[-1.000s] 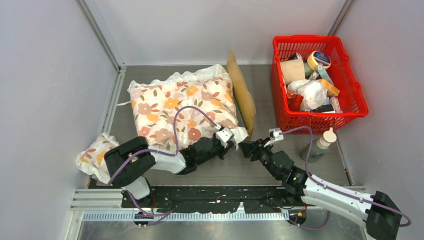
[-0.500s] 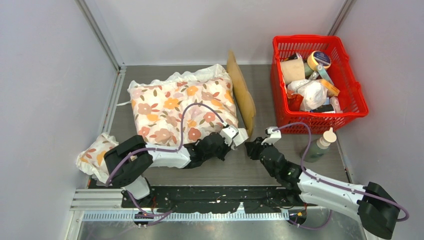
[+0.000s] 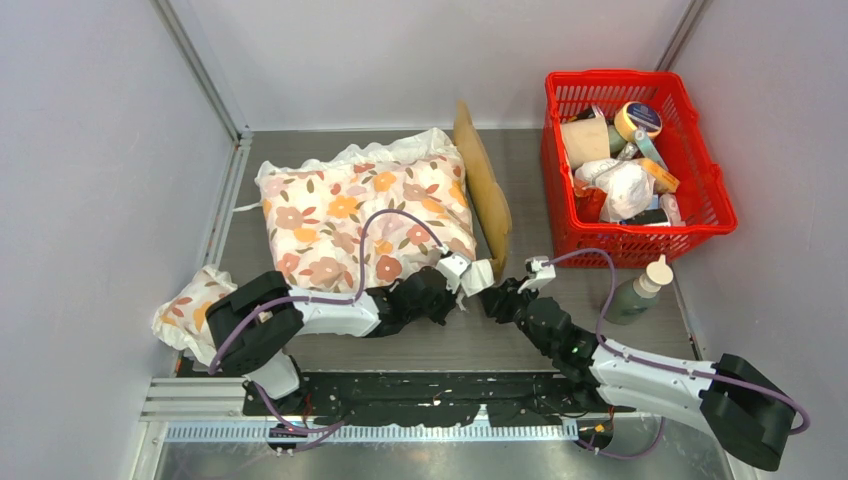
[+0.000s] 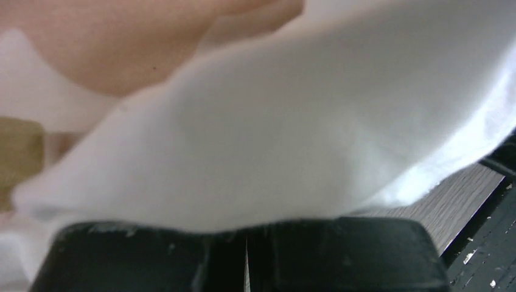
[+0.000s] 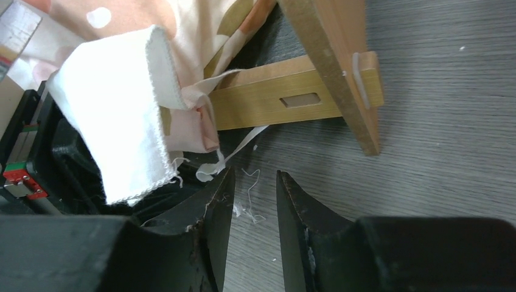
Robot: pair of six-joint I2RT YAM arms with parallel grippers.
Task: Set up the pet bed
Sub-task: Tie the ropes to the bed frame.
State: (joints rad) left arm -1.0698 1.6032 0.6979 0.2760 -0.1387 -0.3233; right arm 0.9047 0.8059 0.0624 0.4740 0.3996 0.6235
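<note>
Table: you are working on a grey wood-grain table (image 3: 470,345) closed in by pale walls to the left, right and far side.
Pet bed: the light-wood pet bed frame with a scalloped headboard (image 3: 485,190) stands mid-table, headboard on its right. In the right wrist view you see its wooden rail and leg (image 5: 292,100) resting on the table.
Cushion: the white floral-print cushion (image 3: 360,215) lies over the frame and hides the sleeping surface.
Around it: a red plastic basket (image 3: 640,245) full of items sits far right, a bottle of green liquid (image 3: 635,295) stands just near of it, and a small floral pillow (image 3: 190,305) lies near left.
Left arm: stretched low to the right, its claw (image 3: 470,275) at the cushion's near right corner.
Left claw: closed tight, with the cushion's white fabric edge pinched in it.
Right arm: reaching left and far, low over the table.
Right claw (image 5: 252,176): partly open and holding nothing, just near of the frame's rail, with loose threads on the table between its fingers.
</note>
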